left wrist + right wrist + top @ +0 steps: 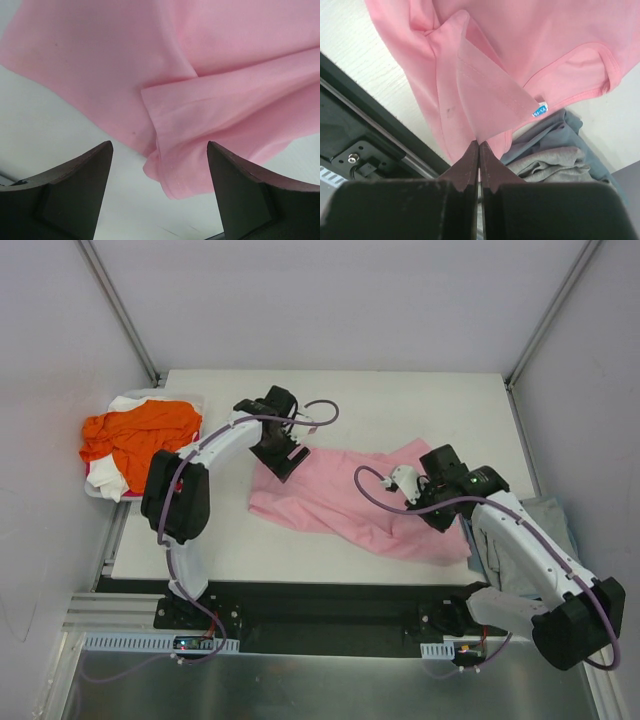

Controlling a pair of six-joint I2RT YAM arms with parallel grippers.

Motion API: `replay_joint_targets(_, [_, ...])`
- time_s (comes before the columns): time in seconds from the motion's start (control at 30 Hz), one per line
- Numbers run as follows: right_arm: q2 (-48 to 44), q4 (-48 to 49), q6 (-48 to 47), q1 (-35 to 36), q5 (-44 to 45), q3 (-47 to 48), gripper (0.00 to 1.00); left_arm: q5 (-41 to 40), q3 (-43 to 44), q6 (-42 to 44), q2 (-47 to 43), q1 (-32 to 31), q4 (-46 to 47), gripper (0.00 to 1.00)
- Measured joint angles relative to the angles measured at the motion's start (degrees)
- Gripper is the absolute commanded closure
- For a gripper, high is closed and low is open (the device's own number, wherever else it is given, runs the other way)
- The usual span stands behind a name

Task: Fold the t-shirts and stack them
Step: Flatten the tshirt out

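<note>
A light pink t-shirt (340, 500) lies spread across the middle of the table. My left gripper (285, 455) hovers open over its left end; in the left wrist view a folded pink edge (175, 170) sits between the two dark fingers (80, 185) without touching them. My right gripper (432, 505) is shut on a pinched fold of the pink t-shirt (485, 95) near its right end, by the collar and blue label (539, 110). A grey-blue t-shirt (560, 155) lies crumpled at the right table edge. An orange t-shirt (140, 435) and a white one (112, 480) sit piled at the far left.
The orange and white shirts rest in a white bin (196, 400) at the table's far left corner. White walls with metal posts (118, 305) enclose the table. A black rail (370, 125) runs along the table's near edge below the right gripper.
</note>
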Motion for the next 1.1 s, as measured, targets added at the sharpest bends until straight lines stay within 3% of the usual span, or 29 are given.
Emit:
replay_joint_targets(0.23, [3.87, 3.91, 0.52, 0.00, 2.71, -0.35, 0.99, 2.38, 6.10, -0.33, 5.42, -0.28, -1.09, 0.27])
replay_joint_targets(0.7, [1.77, 4.57, 0.50, 0.00, 4.33, -0.24, 0.99, 3.91, 0.28, -1.77, 6.25, -0.72, -1.14, 0.30])
replay_joint_targets(1.1, [-1.95, 3.67, 1.53, 0.00, 4.13, 0.42, 0.99, 3.08, 2.12, -1.25, 10.32, -0.74, 0.28, 0.32])
